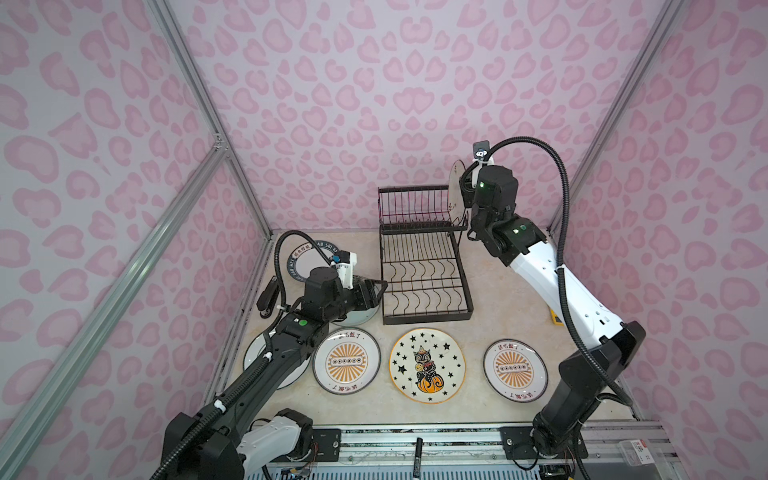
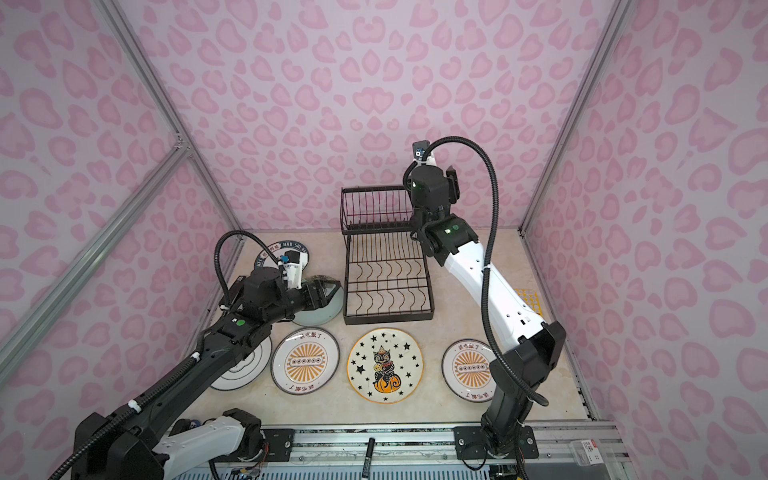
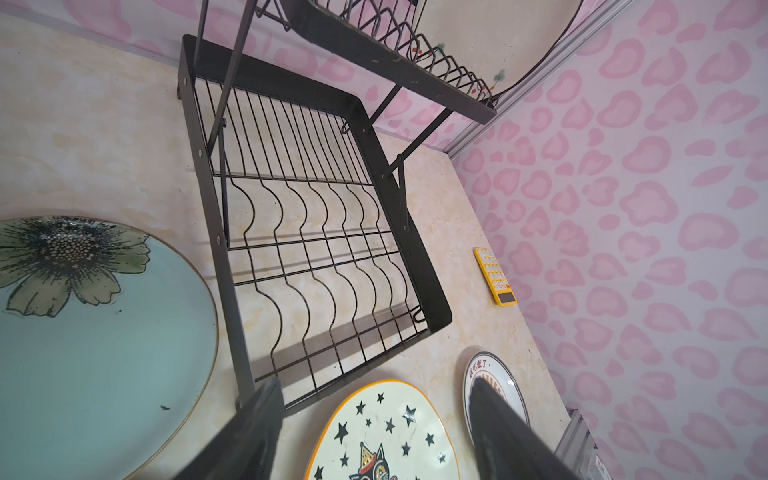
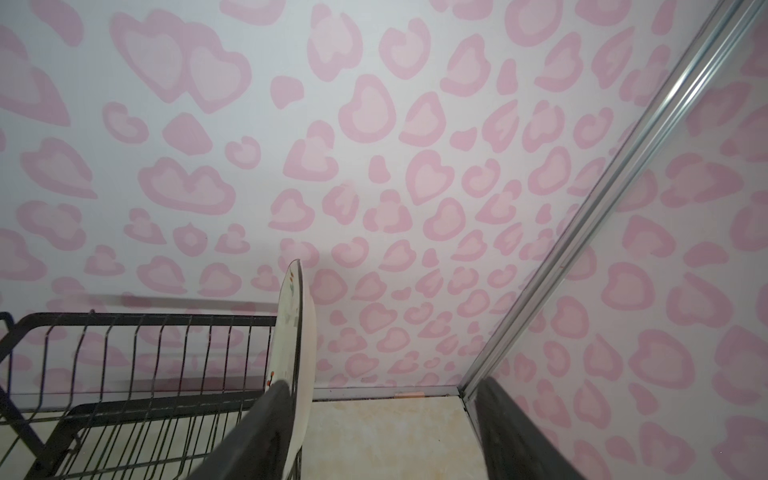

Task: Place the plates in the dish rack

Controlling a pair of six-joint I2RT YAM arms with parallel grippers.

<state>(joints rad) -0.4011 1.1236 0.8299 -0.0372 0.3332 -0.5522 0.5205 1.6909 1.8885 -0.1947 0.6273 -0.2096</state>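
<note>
Black dish rack holds one white plate upright at its upper tier's end in a top view; left wrist view: left gripper agape, empty, near the teal plate; right wrist view: right gripper wide open, gripping nothing.

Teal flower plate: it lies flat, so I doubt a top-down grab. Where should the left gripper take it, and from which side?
Pinch the rim of the teal flower plate, one finger above, one below, probably at the edge toward the star-and-cat plate: the plate is flat, bare table shows there, and the open left gripper hangs near.
</note>
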